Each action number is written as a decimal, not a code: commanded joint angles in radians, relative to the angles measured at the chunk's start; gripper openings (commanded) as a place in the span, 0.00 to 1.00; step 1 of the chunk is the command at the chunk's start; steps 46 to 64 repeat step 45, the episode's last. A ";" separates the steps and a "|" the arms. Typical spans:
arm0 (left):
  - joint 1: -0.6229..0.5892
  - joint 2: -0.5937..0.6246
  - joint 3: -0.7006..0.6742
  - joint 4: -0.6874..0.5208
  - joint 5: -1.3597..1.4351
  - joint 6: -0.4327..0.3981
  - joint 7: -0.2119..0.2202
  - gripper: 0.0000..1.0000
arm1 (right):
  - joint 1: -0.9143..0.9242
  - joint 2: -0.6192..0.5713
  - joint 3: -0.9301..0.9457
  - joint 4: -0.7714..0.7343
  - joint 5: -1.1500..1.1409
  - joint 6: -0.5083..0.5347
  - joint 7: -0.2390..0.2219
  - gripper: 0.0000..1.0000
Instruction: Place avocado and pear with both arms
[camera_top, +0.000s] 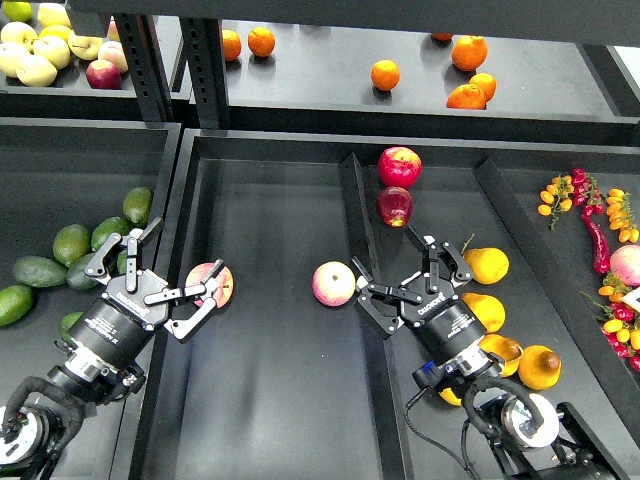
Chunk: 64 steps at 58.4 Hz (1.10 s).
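Several dark green avocados lie in the left bin; the nearest avocado (105, 232) is just up-left of my left gripper (160, 275), and another is partly hidden behind its fingers. The left gripper is open and empty, with one finger by the avocados and the other touching or just short of a pink-yellow apple (210, 285). Several golden pears lie in the right bin. The nearest pear (487, 265) sits just right of my right gripper (410, 280), which is open and empty above the bin divider's right side.
A second pink-yellow apple (333, 283) lies in the middle bin by the divider (352, 190). Two red apples (399, 166) lie at the right bin's back. Oranges (385, 74) are on the upper shelf. Chillies and small tomatoes (600, 215) lie far right.
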<state>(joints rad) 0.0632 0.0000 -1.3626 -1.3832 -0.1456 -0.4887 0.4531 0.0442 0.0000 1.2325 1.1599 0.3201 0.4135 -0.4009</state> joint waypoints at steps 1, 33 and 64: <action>0.013 0.000 -0.001 0.000 0.001 0.000 -0.019 0.99 | -0.023 0.000 0.004 0.021 -0.044 -0.002 0.001 0.99; 0.023 0.000 0.108 0.001 0.001 0.032 -0.188 0.99 | -0.222 0.000 0.087 0.122 -0.075 0.036 0.002 0.99; 0.020 0.000 0.134 0.000 0.001 0.028 -0.189 0.99 | -0.248 0.000 0.094 0.136 -0.076 0.042 0.002 0.99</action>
